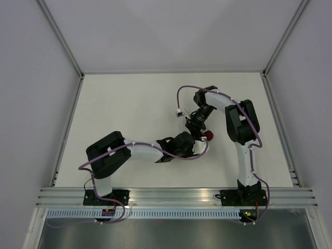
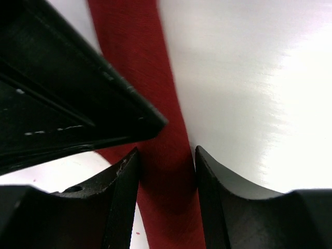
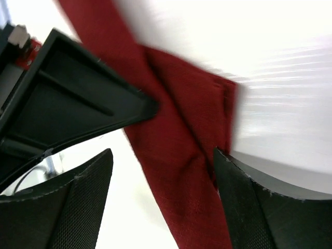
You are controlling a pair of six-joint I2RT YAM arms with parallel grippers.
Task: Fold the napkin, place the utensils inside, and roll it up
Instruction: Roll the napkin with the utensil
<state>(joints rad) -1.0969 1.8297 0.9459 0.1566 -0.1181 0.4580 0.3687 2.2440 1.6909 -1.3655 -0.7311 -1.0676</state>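
Right of centre on the white table (image 1: 129,104), both arms meet over the plain dark red cloth napkin (image 1: 209,136), which is gathered into a long narrow band. From above, only a small red end shows beside the black arms. At the left gripper (image 2: 166,155), the band's long axis runs straight away from the camera, passing between the jaws and filling the gap; I cannot tell whether they squeeze it. At the right gripper (image 3: 162,153), the band slants from upper left to lower centre, with a folded flap jutting to the right. Those jaws stand wide apart, with bare table showing beside the cloth.
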